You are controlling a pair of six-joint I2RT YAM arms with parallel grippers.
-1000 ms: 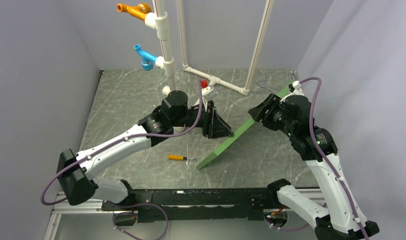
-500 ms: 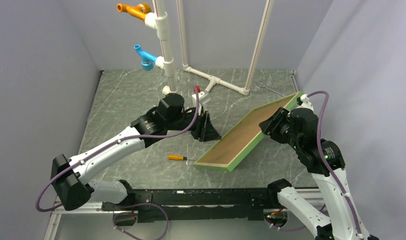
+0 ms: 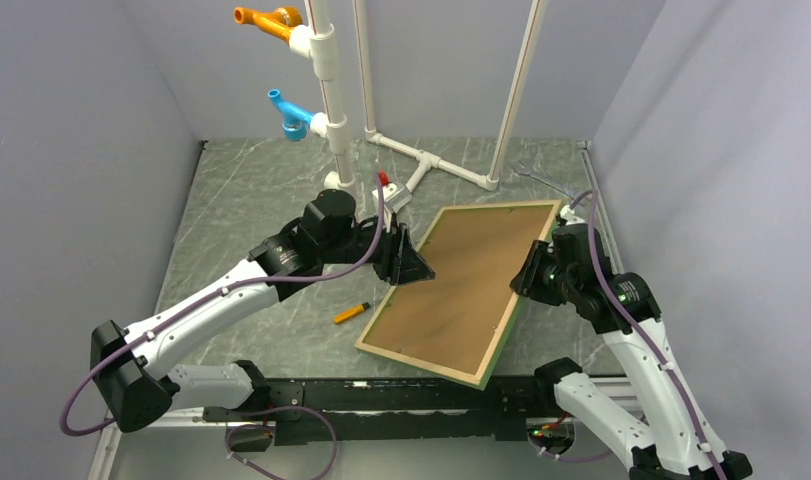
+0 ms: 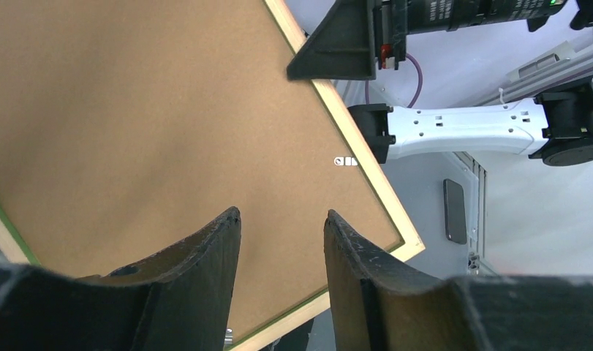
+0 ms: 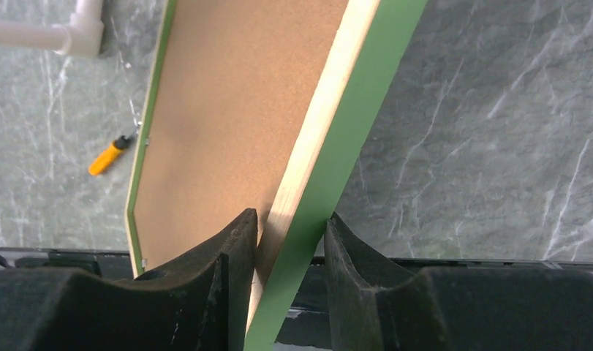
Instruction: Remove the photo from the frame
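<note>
The right gripper point(image 5: 287, 221) is pinching the frame point(image 5: 359, 131): one finger lies on the brown back side and the other on the green outer face of the right rail, with the pale wooden edge between them. In the top view this grip is at about the middle of the right long side.

The frame is held above the table point(image 3: 251, 200), tilted, with its back turned up to the camera. The right side is higher and the left side slopes down toward the table. I cannot tell if the low near corner touches the marble surface.

The back is filled by the brown backing board point(image 3: 461, 285), which sits inside the green rails. The photo is not visible from any view (only the back side shows).

The left gripper point(image 4: 282, 216) is at the upper part of the frame's left rail. Its fingers are spread and nothing is between them. Through the gap its camera sees the backing board, and I cannot tell if a fingertip touches it.

A small orange screwdriver point(image 3: 351, 313) lies on the table just beside the frame's left rail, below the left arm. Behind, the white pipe stand point(image 3: 421, 165) is at the far side of the table, near the frame's far corner but apart from it.
</note>
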